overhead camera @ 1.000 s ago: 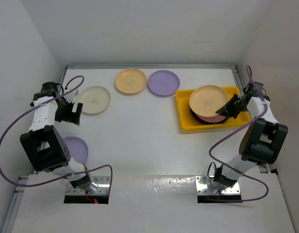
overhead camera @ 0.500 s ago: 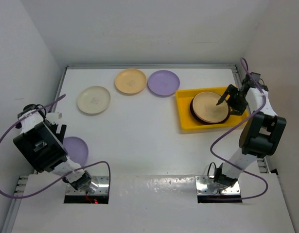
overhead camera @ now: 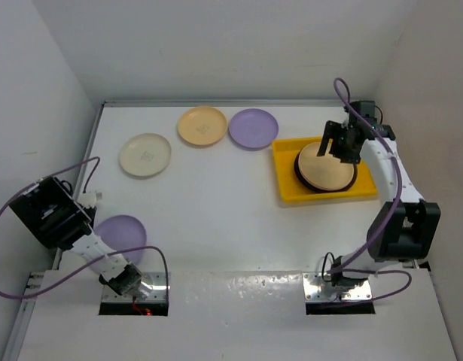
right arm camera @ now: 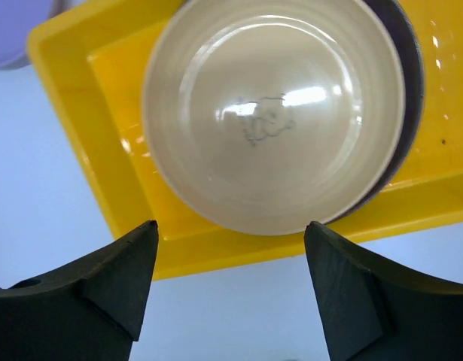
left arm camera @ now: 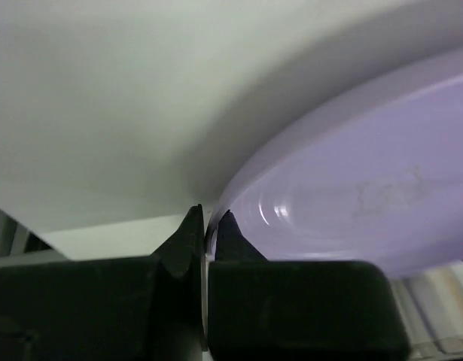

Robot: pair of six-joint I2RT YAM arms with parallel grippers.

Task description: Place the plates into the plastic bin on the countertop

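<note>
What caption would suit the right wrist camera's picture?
Open right gripper hovers over a cream plate stacked on a dark-rimmed plate in the yellow bin.

Plate stack [overhead camera: 325, 165], perhaps three, in bin [overhead camera: 285, 174], other plates [overhead camera: 203, 125] left
</note>
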